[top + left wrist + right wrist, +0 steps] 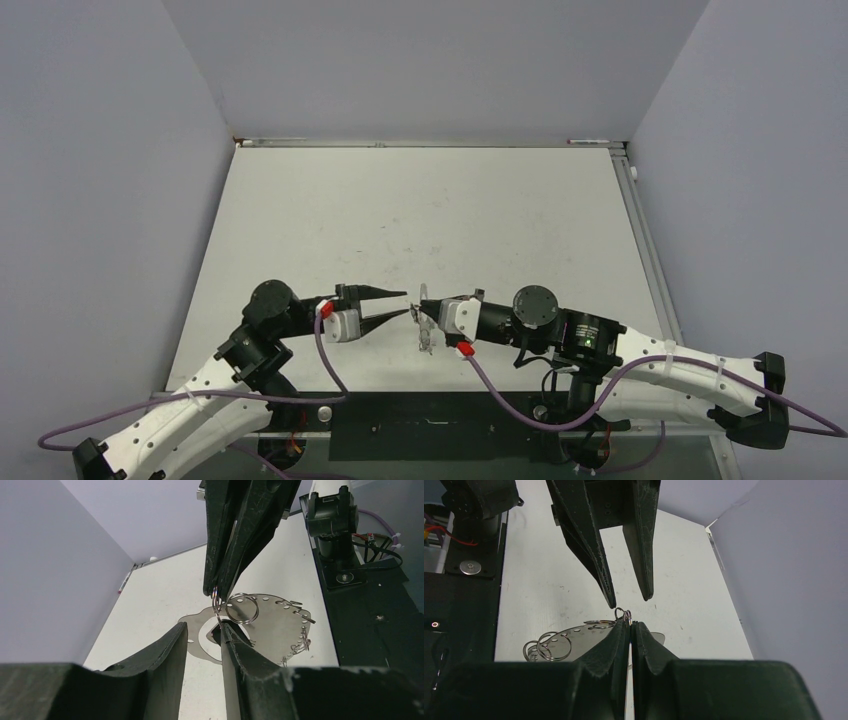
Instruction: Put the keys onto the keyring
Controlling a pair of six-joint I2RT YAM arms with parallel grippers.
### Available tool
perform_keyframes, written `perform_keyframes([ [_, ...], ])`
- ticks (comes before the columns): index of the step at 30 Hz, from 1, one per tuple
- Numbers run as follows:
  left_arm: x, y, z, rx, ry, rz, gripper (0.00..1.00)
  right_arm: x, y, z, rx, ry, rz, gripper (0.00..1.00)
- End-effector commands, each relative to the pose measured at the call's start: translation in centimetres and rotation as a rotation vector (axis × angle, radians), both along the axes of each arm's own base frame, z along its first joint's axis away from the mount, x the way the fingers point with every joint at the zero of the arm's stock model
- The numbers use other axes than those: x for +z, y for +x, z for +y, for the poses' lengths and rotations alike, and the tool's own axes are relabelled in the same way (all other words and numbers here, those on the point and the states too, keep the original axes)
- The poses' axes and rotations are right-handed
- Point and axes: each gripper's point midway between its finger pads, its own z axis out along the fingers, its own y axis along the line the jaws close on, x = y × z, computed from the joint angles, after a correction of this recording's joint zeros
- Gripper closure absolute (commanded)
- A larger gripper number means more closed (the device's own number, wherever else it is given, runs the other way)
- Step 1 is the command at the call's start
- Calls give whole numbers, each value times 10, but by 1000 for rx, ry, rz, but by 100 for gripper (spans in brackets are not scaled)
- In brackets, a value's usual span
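Both arms, the left arm (190, 400) and the right arm (660, 375), reach from the near edge of the table (420, 200) and meet at the keyring (272, 625), which hangs in the air between them, above the table. Seen from the wrists, it looks like a thin flat silver piece with small holes along its edge and several split rings in them. The right gripper (423, 300) comes in sideways from the right of the keyring, clenched on a small ring (622, 613) at its top, so the keyring hangs below the fingers. The left gripper (407, 303) points at the same top ring from the opposite side; its fingers (611, 600) are apart and grasp nothing, with the tips just beside the ring. I cannot find any key with certainty: one dark spot near the keyring may be a key head or only a hole. My judgement is that the task is at an early stage. The keyring is lifted and presented, but threading a key is not yet done, and whether any key is already on it I cannot tell.
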Motion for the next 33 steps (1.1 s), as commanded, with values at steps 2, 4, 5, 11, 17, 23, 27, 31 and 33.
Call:
perform_keyframes([
  [2,12,-4,-2,-30,-36,-27,74,46,-3,5,30,161,-40,95],
  [4,11,-4,-2,-34,-33,-25,74,48,-3,5,29,167,-40,95],
  [5,11,-4,-3,-35,-32,-23,74,48,-3,5,27,169,-40,95],
  [11,11,-4,-3,-33,-33,-28,84,51,-3,7,32,175,-40,95],
  [17,12,-4,-2,-33,-34,-29,97,50,-3,8,33,177,-31,95],
  [23,14,-4,-1,-27,-41,-40,100,60,2,2,-10,243,-31,95],
  [27,15,-5,-1,-29,-44,-44,100,73,9,-5,-71,359,-10,95],
  [31,14,-4,-1,-27,-43,-41,100,76,11,-8,-94,442,19,95],
  [33,15,-4,-1,-26,-44,-40,100,71,11,-7,-92,433,26,95],
])
